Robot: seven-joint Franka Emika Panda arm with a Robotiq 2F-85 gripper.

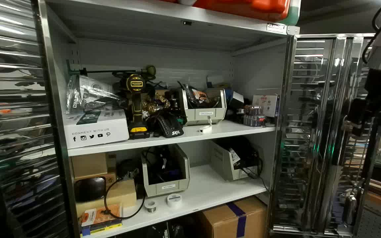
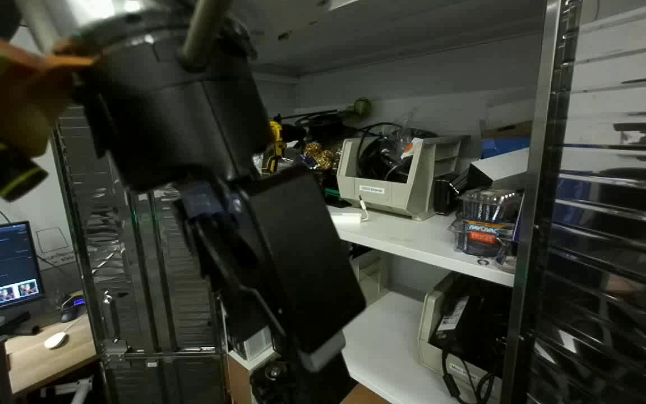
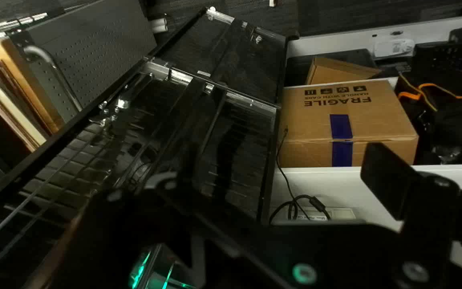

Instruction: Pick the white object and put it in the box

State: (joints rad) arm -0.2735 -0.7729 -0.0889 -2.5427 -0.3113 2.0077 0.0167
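A small white object [image 1: 205, 129] with a short upright white cable end lies on the upper shelf near its front edge; it also shows in an exterior view [image 2: 346, 217]. Right behind it stands a light grey open bin [image 1: 206, 115], filled with dark cables and bags, also in an exterior view [image 2: 378, 192]. My black gripper [image 3: 275, 180] is open in the wrist view, with nothing visible between its fingers. It hangs outside the cabinet by the open door, away from the white object, in both exterior views [image 1: 359, 110] [image 2: 295, 336]. The white object is out of the wrist view.
Two more grey bins [image 1: 167, 187] [image 1: 222, 160] stand on the lower shelf. A taped cardboard box [image 1: 222, 228] sits below; it shows in the wrist view [image 3: 311, 120]. A drill [image 1: 137, 109], white carton [image 1: 96, 129] and battery packs [image 1: 254, 119] share the upper shelf. Metal doors [image 1: 322, 132] flank the cabinet.
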